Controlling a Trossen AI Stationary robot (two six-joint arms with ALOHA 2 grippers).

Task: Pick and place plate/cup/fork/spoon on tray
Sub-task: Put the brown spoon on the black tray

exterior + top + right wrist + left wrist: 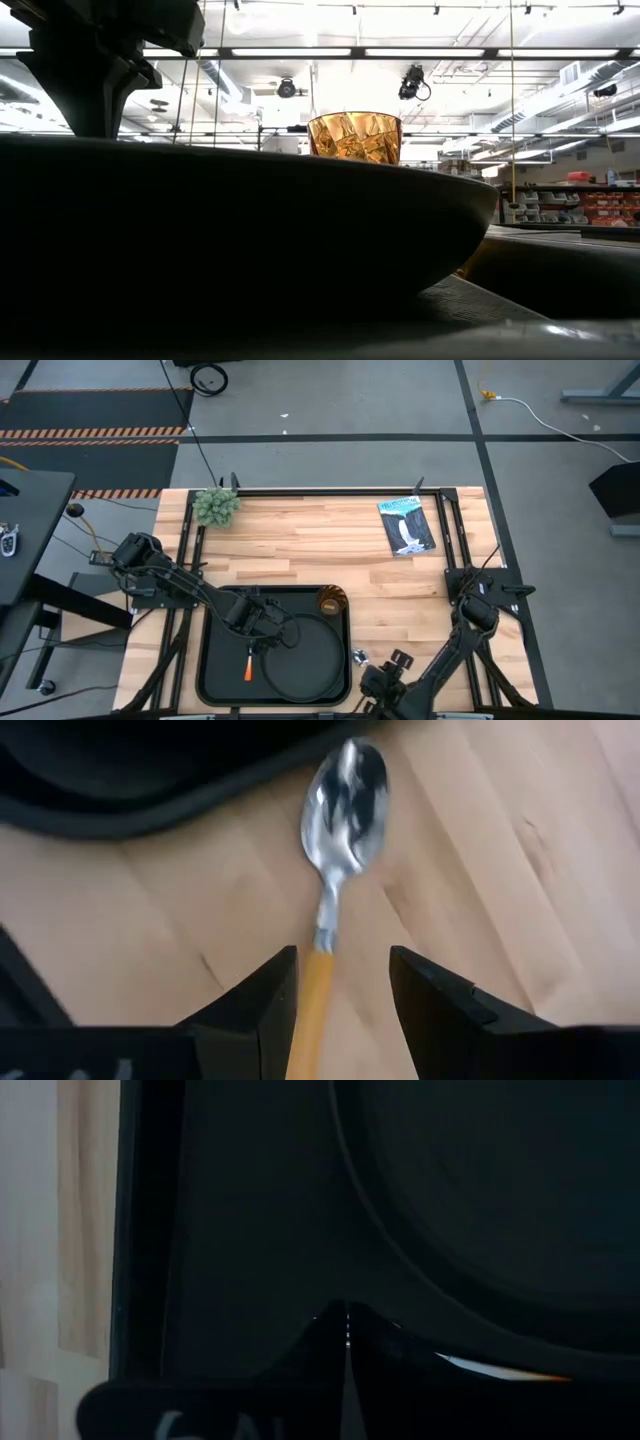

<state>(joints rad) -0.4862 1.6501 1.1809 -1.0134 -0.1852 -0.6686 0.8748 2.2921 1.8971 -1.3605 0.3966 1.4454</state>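
The black tray (215, 660) lies at the near left of the table. The round black plate (310, 660) lies in it, also in the left wrist view (500, 1190). The amber cup (332, 601) stands at the tray's far right corner, also in the low view (355, 137). The fork (249, 663) lies on the tray left of the plate. My left gripper (346, 1325) is shut low over the tray, by the fork's silver end (480, 1369). The spoon (345, 795) lies on the wood right of the tray. My right gripper (342, 990) is open, its fingers on either side of the spoon's orange handle (312, 1005). My left gripper's shut fingers (400, 1360) stand right over the fork's silver end, which comes out from behind one finger. The finger hides the place, so I cannot tell whether they touch it. The fork lies flat on the tray.
A small green plant (216, 506) stands at the far left corner and a booklet (406, 526) lies at the far right. Bare wood (400, 600) lies between the tray and the right arm's base.
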